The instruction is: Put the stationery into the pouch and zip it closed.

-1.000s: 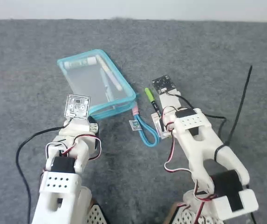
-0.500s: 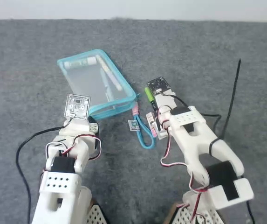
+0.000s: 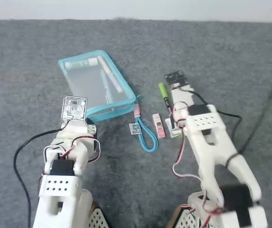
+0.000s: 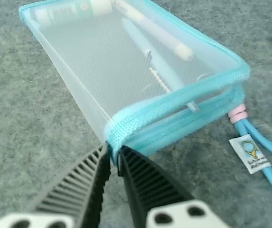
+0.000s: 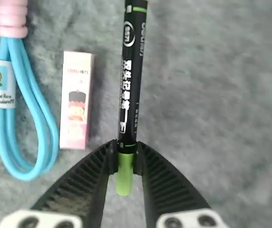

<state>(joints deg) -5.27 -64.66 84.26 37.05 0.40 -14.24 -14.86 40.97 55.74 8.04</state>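
The clear, teal-edged pouch (image 3: 98, 88) is lying on the grey counter (image 3: 230, 61), left of centre, with a white pen (image 4: 150, 31) and other stationery sitting inside it. The left hand (image 4: 113, 159) is pinching the pouch's near corner, jaws pressed together on the teal edging. A blue loop strap (image 3: 145, 133) is trailing from the pouch's right corner, and a small pink box (image 3: 158, 125) is lying just beside the loop. The right hand (image 5: 125, 159) is gripping the green end of a black-and-green marker (image 5: 130, 80), which is pointing away from the arm, right of the box and apart from the pouch.
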